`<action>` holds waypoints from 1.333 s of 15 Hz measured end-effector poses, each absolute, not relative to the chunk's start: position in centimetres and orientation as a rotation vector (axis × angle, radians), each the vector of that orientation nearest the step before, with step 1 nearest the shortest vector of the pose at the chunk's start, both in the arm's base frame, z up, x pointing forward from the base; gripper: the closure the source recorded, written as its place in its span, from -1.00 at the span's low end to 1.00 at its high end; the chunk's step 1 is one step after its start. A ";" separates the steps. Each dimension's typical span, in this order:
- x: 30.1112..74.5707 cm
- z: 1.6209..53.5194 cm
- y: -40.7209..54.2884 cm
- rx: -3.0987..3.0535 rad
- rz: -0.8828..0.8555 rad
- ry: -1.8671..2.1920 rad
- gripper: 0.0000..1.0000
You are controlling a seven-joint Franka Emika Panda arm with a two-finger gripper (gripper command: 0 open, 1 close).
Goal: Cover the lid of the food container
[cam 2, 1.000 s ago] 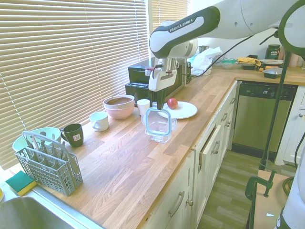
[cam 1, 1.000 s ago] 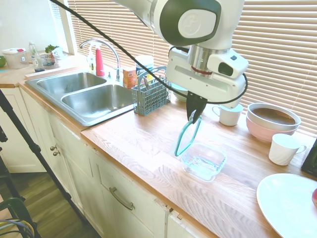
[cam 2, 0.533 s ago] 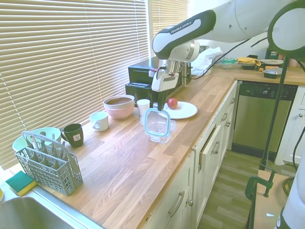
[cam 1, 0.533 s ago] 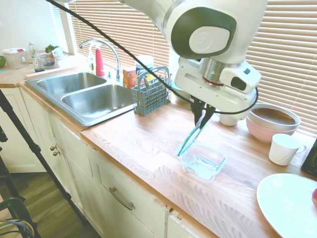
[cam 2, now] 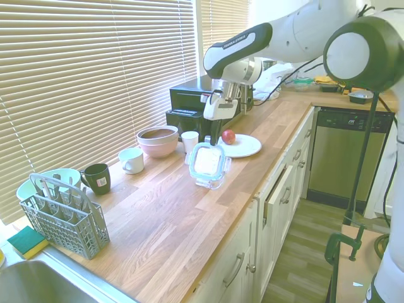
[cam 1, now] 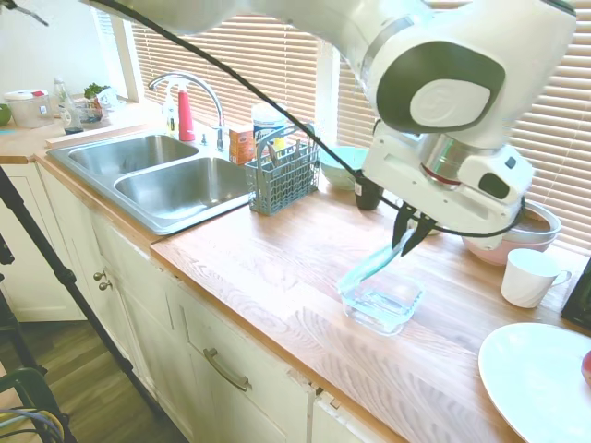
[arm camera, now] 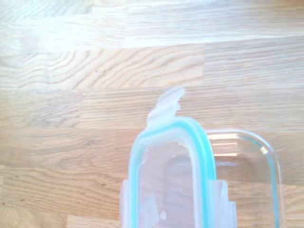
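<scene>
Lid (cam 1: 374,264) hangs tilted from the gripper (cam 1: 407,242), your jaws clenched on its upper edge, its low edge close over the near rim of the container (cam 1: 381,303), which sits on the tabletop (cam 1: 268,268) between the cutlery basket (cam 1: 282,175) and the white plate (cam 1: 536,378). In the wrist view the lid (arm camera: 171,180) overlaps only part of the container (arm camera: 247,171), so by my reading it is not yet squared over the opening. Treat the lid as light and thin, stiff enough to hold its shape but likely to flex at the snap tabs (arm camera: 166,107); an edge grip like yours suits it, though smooth plastic may slip if you swing quickly. The container looks like glass: rigid, heavier than the lid, and liable to slide on the wood if you push sideways. You would do well to level the lid and lower it straight, pressing gently.
</scene>
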State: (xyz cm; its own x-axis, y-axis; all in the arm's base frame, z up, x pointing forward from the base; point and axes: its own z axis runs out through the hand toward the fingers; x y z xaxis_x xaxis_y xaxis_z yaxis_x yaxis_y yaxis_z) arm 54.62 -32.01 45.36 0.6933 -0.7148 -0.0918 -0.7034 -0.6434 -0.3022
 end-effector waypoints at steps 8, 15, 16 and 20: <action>57.5 40.1 -36.3 -2.562 0.051 1.150 1.00; 58.3 38.6 -35.6 -2.565 0.069 1.142 1.00; 58.5 38.3 -35.5 -2.567 0.071 1.143 1.00; 59.3 37.2 -34.6 -2.571 0.079 1.144 1.00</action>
State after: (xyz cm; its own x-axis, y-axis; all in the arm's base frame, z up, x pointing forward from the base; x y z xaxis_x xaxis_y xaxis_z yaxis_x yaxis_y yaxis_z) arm 59.34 -34.63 37.18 0.6772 -0.7134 -0.1803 -0.7314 -0.6260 -0.2704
